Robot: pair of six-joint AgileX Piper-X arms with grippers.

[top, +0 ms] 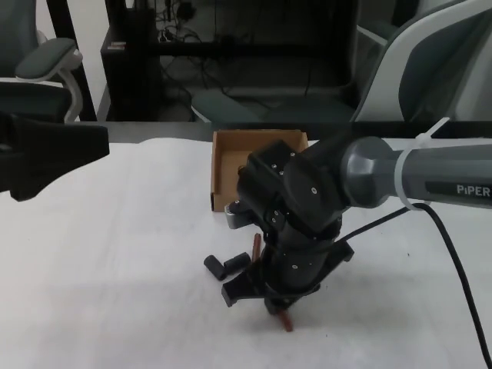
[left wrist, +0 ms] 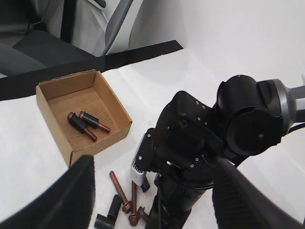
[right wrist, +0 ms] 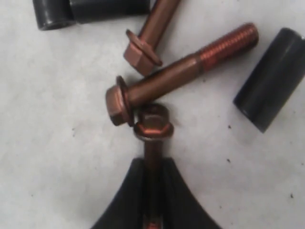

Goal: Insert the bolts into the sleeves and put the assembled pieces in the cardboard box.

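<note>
My right gripper (right wrist: 152, 167) is low over the white cloth and shut on the shank of a copper bolt (right wrist: 152, 126), whose hex head sticks out past the fingertips. Touching that head lies a second bolt (right wrist: 181, 74), and a third bolt (right wrist: 151, 28) lies beyond it. Black sleeves (right wrist: 269, 78) lie beside them, with more sleeves (right wrist: 90, 9) farther off. The cardboard box (left wrist: 50, 112) holds two assembled pieces (left wrist: 86, 125). My left gripper (left wrist: 152, 167) hangs open and high, looking down on the right arm (top: 307, 207); it is the dark shape (top: 54, 150) at the far left.
The box (top: 223, 165) stands just behind the right arm on the white cloth. Loose sleeves (top: 227, 265) and a bolt (top: 256, 246) lie left of the right wrist. A black strip (left wrist: 95, 67) marks the bench's far edge, with chairs beyond.
</note>
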